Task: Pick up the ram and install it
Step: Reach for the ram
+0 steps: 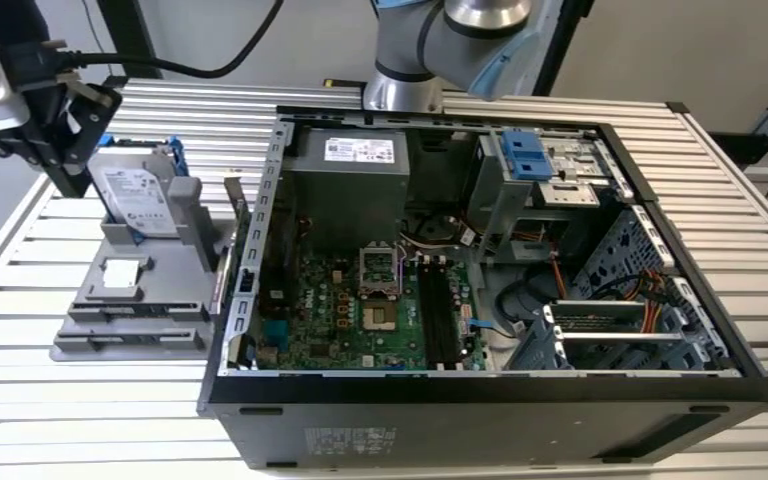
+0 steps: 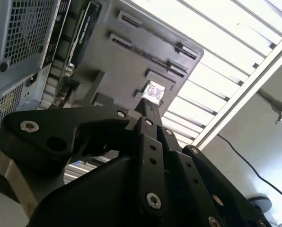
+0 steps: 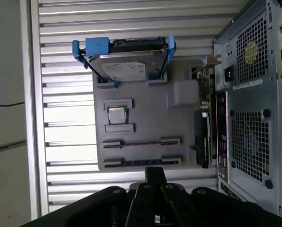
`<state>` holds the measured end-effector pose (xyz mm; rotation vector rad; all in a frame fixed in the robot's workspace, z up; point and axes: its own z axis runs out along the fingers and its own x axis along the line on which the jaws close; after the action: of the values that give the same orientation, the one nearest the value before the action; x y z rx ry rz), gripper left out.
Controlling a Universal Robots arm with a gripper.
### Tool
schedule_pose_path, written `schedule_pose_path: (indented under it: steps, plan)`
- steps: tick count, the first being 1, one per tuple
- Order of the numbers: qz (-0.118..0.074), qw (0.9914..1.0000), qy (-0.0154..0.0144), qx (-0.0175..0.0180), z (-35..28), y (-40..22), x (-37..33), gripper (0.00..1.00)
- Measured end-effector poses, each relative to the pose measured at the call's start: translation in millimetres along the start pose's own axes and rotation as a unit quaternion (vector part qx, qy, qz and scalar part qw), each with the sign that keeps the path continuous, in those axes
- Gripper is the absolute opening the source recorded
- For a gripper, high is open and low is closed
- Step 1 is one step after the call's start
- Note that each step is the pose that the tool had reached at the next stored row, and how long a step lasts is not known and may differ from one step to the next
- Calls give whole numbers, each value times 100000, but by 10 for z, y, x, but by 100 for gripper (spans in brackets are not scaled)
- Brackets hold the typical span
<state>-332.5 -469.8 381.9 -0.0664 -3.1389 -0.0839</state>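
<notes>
My gripper (image 1: 61,165) hangs above the far end of the grey parts holder (image 1: 117,325), close beside the upright hard drive (image 1: 137,195). In both wrist views its black fingers (image 3: 155,175) meet in one column with nothing between them, and the tip (image 2: 148,108) points toward the small square chip (image 2: 154,91) on the holder. The holder's two long stick slots (image 3: 141,142) each hold a thin stick. The ram is in view, standing in those slots. The motherboard's long black memory slots (image 1: 440,310) lie inside the open computer case (image 1: 491,385).
A silver hard drive with blue rails (image 3: 127,59) stands at one end of the holder. An expansion card (image 3: 202,118) stands between holder and case wall. Cables, a drive cage (image 1: 544,170) and a power supply (image 1: 351,180) crowd the case. Slatted metal table (image 1: 91,420) all around.
</notes>
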Motion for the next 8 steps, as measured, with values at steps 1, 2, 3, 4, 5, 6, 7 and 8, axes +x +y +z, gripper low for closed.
schedule_pose_path:
  steps: [1, 2, 3, 4, 5, 6, 7, 8]
  plan:
    - [-820, 99997, 30, 7, 1, 0, 0, 0]
    - [-1529, 99988, 66, 4, 3, -1, 1, 0]
    - [-2259, 99974, 105, 10, 4, -2, 2, 0]
    - [-2780, 99961, 114, -1, 6, -4, 4, 0]
    - [-2955, 99956, 127, 1, 5, -14, 3, 0]
    - [-2968, 99956, 128, -2, 2, -22, 3, 0]
    - [-2961, 99956, 145, 8, -6, -36, 4, 0]
    - [-2960, 99956, 142, 5, -13, -58, 2, 0]
